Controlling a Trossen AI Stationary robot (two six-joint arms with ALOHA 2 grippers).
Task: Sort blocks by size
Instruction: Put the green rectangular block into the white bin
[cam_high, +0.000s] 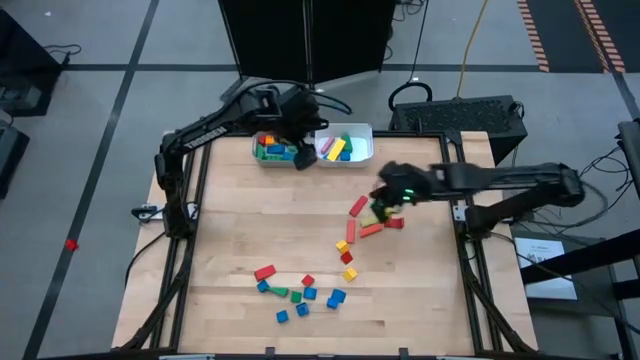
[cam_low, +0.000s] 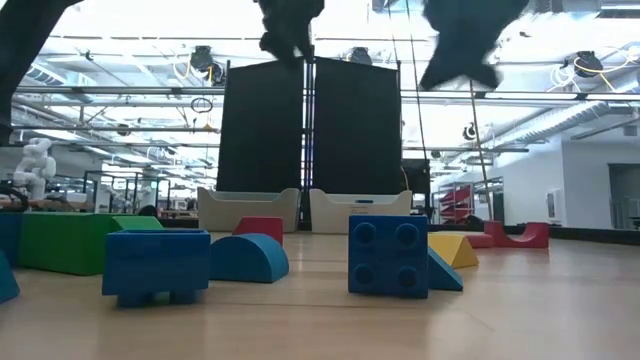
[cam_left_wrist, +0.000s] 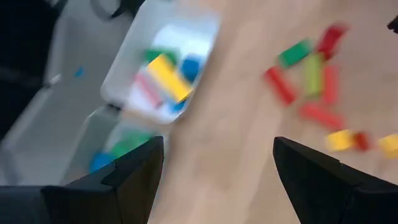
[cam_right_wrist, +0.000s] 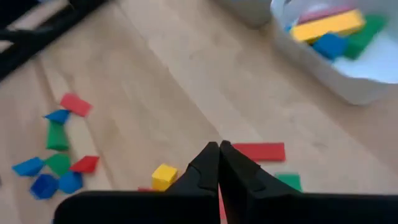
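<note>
Small coloured blocks lie on the wooden table in two groups: red, yellow and green ones at mid-right (cam_high: 362, 222) and blue, red and green ones near the front edge (cam_high: 300, 290). More blocks lie in two pale bins at the far edge, the left bin (cam_high: 262, 160) and the right bin (cam_high: 366, 152). My left gripper (cam_high: 303, 155) hangs open above the gap between the bins, with nothing between its fingers (cam_left_wrist: 217, 143). My right gripper (cam_high: 385, 203) is raised over the mid-right group, shut and empty (cam_right_wrist: 219, 149).
The right bin (cam_right_wrist: 348, 87) holds a yellow bar plus blue and green blocks. Bare wood lies between the bins and the block groups. In the low view, blue blocks (cam_low: 388, 257) stand close in front, and the two bins (cam_low: 250, 210) stand behind.
</note>
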